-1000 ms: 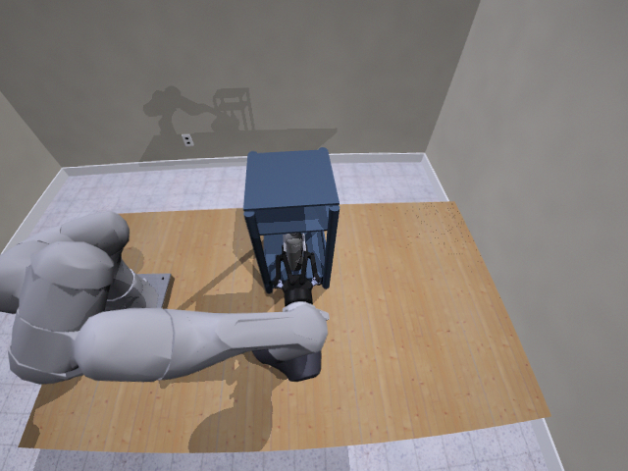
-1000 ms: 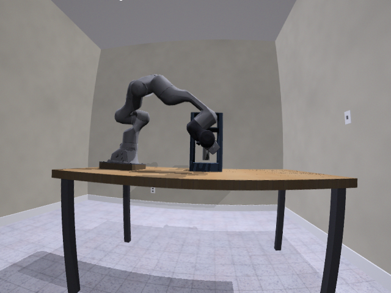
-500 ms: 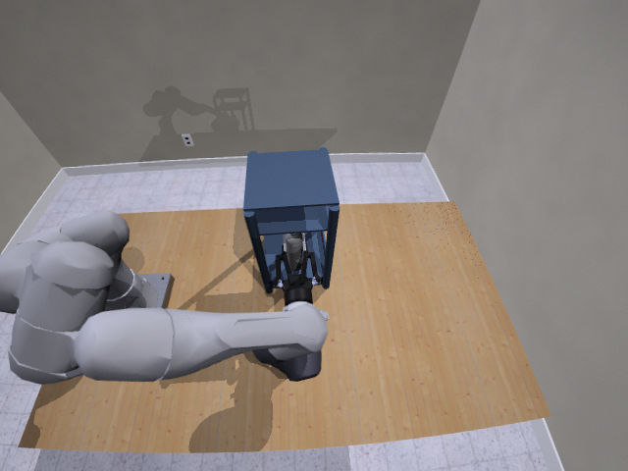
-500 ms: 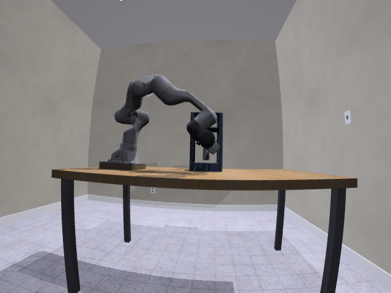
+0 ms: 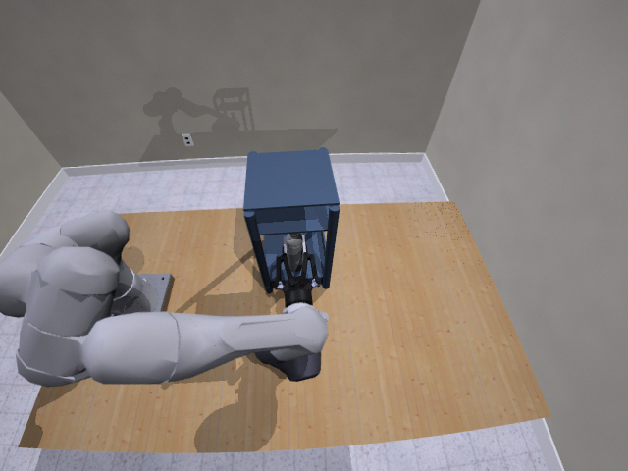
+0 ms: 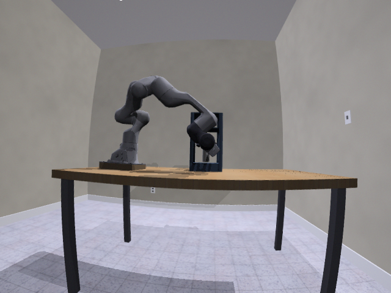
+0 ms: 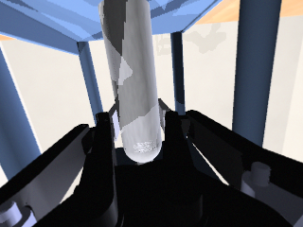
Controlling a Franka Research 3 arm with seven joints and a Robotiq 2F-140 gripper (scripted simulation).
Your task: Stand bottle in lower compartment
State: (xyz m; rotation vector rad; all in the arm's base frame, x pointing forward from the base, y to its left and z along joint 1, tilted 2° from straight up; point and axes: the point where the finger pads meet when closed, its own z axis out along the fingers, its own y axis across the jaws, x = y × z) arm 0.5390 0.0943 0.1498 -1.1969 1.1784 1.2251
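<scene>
Black two-finger gripper (image 5: 295, 262) clamped on pale grey cylindrical bottle (image 5: 292, 249), inside lower compartment of blue four-post shelving unit (image 5: 289, 178) near worktop's far edge. Risks: release while tilted or unseated topples bottle; retreating fingers snag it.

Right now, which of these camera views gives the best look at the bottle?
The wrist view: the bottle fills the middle, pinched between the gripper fingers. The top view shows only a small grey piece of it inside the blue shelving unit. In the exterior view the arm hides it.
</scene>
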